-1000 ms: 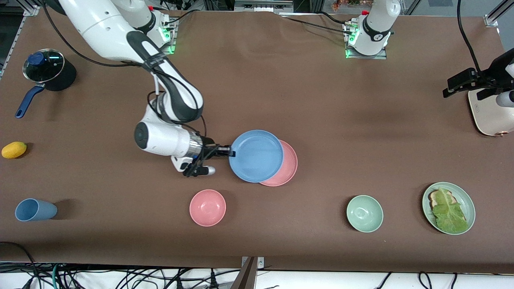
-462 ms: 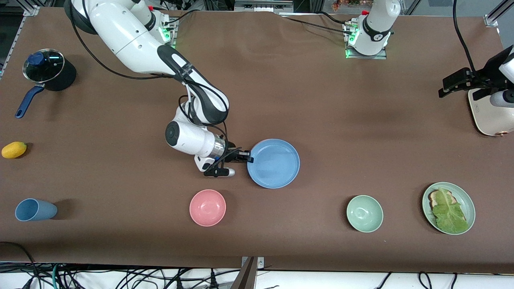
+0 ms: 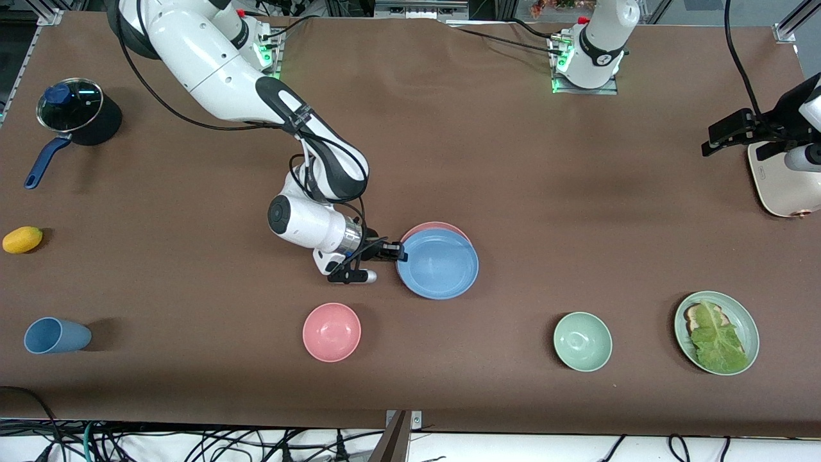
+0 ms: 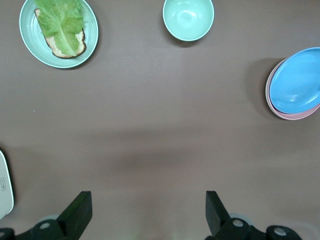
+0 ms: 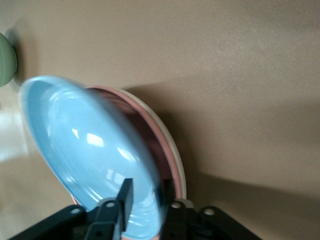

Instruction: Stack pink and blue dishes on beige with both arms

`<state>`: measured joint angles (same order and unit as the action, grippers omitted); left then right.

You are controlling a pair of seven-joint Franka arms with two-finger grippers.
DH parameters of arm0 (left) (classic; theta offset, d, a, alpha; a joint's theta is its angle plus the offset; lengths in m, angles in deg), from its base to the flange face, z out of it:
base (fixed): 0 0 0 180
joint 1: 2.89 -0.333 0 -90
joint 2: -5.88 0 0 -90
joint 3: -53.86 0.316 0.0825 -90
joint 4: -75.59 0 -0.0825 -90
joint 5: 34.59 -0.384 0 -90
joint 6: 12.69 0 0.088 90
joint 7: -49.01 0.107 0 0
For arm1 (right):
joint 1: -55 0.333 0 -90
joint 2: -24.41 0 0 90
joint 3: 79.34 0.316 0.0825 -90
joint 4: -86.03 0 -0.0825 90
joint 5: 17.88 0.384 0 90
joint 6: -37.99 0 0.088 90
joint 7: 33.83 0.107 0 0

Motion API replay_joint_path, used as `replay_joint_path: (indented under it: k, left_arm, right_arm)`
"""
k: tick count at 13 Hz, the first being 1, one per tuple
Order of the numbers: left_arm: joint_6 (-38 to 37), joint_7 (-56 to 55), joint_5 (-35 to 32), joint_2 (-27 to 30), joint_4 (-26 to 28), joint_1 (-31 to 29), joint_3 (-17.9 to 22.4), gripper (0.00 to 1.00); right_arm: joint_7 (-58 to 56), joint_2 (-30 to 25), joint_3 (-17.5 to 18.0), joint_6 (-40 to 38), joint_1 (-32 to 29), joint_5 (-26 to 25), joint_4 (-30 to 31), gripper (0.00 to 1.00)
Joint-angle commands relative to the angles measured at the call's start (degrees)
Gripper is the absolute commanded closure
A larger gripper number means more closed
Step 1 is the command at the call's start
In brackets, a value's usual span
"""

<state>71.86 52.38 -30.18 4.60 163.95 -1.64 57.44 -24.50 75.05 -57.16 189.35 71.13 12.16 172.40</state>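
Observation:
My right gripper (image 3: pixel 392 251) (image 5: pixel 147 200) is opening at the rim of the sky-blue plate (image 3: pixel 439 266) (image 5: pixel 85 150). It is releasing that plate, tilted, onto the pale pink plate (image 3: pixel 436 227) (image 5: pixel 150 125), mid-table. The pink plate lies on the beige plate (image 5: pixel 179 167), of which only a thin cream rim shows in the right wrist view; the front view hides it. The left wrist view shows the blue plate (image 4: pixel 297 82) covering most of the pink plate (image 4: pixel 295 116). My left gripper (image 3: pixel 734 131) (image 4: pixel 148 215) hangs open and holds nothing, high over the left arm's end of the table, and waits.
A pink bowl (image 3: pixel 331 332), a mint bowl (image 3: pixel 582 341) and a mint plate with lettuce (image 3: pixel 716 332) stand nearer the front camera. A blue cup (image 3: pixel 56 335), a yellow fruit (image 3: pixel 22 239) and a lidded pot (image 3: pixel 77 112) are at the right arm's end. A white appliance (image 3: pixel 782 183) sits under the left gripper.
The right arm carried the blue plate toward the left arm's end until it lay over the pink plate. Since then the blue plate has dropped slightly, and the pink rim shows again.

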Motion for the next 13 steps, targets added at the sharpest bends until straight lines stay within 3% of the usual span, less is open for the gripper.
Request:
replay_joint_path:
  k: [1, 4, 6, 10, 13]
  left_arm:
    - [-0.26, 0.05, -0.89, -0.48, -1.17, 0.25, -0.07, 0.00]
    - [-0.26, 0.05, -0.80, -0.57, -1.17, 0.16, -0.07, 0.00]
    - [-0.18, 0.05, -0.80, -0.57, -1.17, 0.25, -0.07, 0.00]
    - [-0.17, 0.05, -0.72, -1.10, -2.22, 0.25, -0.07, 0.00]
    - [-0.17, -0.03, -0.63, -1.71, -3.46, 0.25, -0.07, 0.00]
  right_arm:
    - [0.16, -0.02, -0.39, -0.01, 0.48, -0.15, -1.47, 0.00]
    - [0.16, -2.90, -1.70, -2.81, 0.30, -0.50, -0.59, 0.00]
    - [0.16, -6.68, -5.82, -10.52, 0.39, -1.81, 0.11, 0.00]
    - [0.08, -16.78, -15.93, -37.48, 0.30, -17.16, -0.33, 0.00]
    - [-0.19, -24.77, -21.73, -51.04, 0.30, -27.88, -0.50, 0.00]
